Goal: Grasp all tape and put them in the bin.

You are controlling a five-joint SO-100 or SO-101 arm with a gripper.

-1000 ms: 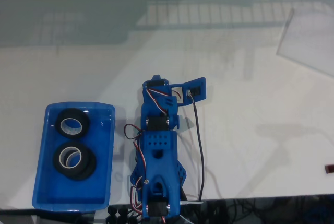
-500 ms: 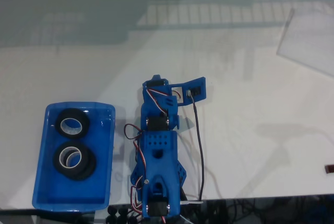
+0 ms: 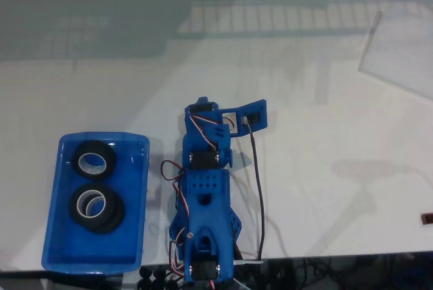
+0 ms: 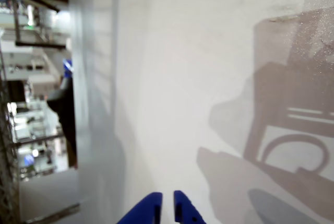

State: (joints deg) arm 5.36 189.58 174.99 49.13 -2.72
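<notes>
A: Where's the tape?

B: In the fixed view, three small black ring-shaped rolls of tape with whitish cores lie flat inside the shallow bright blue plastic tray (image 3: 139, 199), the bin. One roll (image 3: 94, 158) sits toward the far end, the other (image 3: 97, 209) two nearer the middle, one stacked on the other. None lies out on the white desk (image 3: 325, 188).

A: How would such a roll handle?

B: My guess is light and stiff, with a slightly grippy outer band. One finger through the core and one outside on the wall would be the surest hold; squeezing across the whole ring looks too wide for these fingers.

A: And the hand?

B: In the wrist view the blue 3D-printed hand (image 4: 167, 205) has its two tips nearly together, a thin gap between them, holding nothing, over bare desk. The arm (image 3: 206, 202) is folded back beside the tray.

A: So the job?

B: Judging by the layout, it looks finished or nearly so.
</notes>
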